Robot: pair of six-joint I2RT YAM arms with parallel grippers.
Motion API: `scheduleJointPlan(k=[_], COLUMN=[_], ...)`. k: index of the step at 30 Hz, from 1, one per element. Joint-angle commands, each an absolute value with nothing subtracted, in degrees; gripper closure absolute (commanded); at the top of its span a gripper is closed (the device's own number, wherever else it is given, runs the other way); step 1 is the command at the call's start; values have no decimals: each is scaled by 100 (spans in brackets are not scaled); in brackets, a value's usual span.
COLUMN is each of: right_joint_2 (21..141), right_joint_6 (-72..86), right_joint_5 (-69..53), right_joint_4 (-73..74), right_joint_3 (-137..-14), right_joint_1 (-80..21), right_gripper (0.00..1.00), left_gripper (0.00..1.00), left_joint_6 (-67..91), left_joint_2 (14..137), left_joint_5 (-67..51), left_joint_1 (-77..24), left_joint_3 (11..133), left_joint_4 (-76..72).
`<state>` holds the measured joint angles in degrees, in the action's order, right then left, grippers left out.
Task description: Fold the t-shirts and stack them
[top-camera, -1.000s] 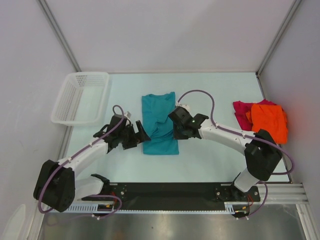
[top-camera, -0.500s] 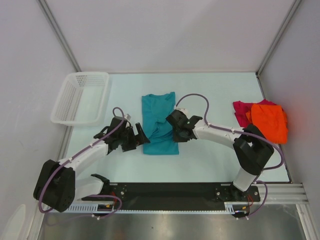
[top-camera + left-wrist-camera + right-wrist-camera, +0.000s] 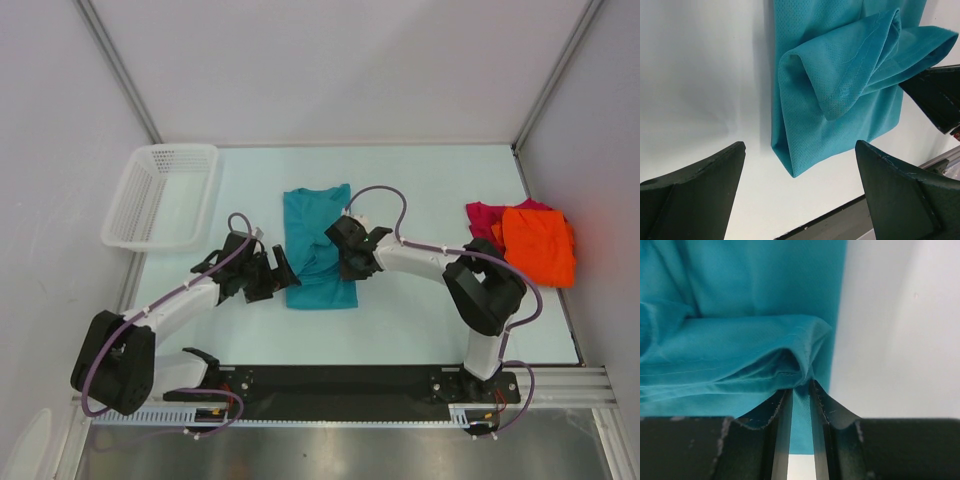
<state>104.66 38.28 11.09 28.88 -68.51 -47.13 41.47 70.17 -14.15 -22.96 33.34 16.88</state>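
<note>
The right claw point(image 3: 345, 264) is coming down to the blue shirt point(image 3: 316, 210), at the fold.
It is not pinching cloth yet; the left claw point(image 3: 283, 272) is waiting wide open, empty.

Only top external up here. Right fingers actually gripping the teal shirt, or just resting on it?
Observer: Not gripping yet. In the right wrist view the right gripper is slightly open at a raised fold of the teal shirt, with a gap between its fingers.
Operator: Left side holding anything?
Observer: No. The left gripper is open, fingers wide apart, with the shirt and its raised fold beyond them.
Operator: Is the fold off the table?
Observer: Yes. The left wrist view shows a hemmed edge lifted into an open loop above the flat layer.
</note>
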Motion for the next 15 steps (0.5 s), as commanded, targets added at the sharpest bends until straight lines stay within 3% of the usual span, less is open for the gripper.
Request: scheduleJointPlan(k=[1,15], right_joint_2=[10538,10626], right_joint_6=[3683,3674], right_joint_5=[1134,1107], right_joint_4=[2812,2865], right_joint_3=[-7295,-7374], right_joint_1=[-4711,-4693], right_gripper=[75,76], left_gripper=[3,3], left_joint_6=[4078,4043], left_joint_2=[7031,6987], left_joint_5=[-1397,-1389], left_joint_1=[-2241,-2241], left_joint_3=[3551,3560], left_joint_4=[1538,1573])
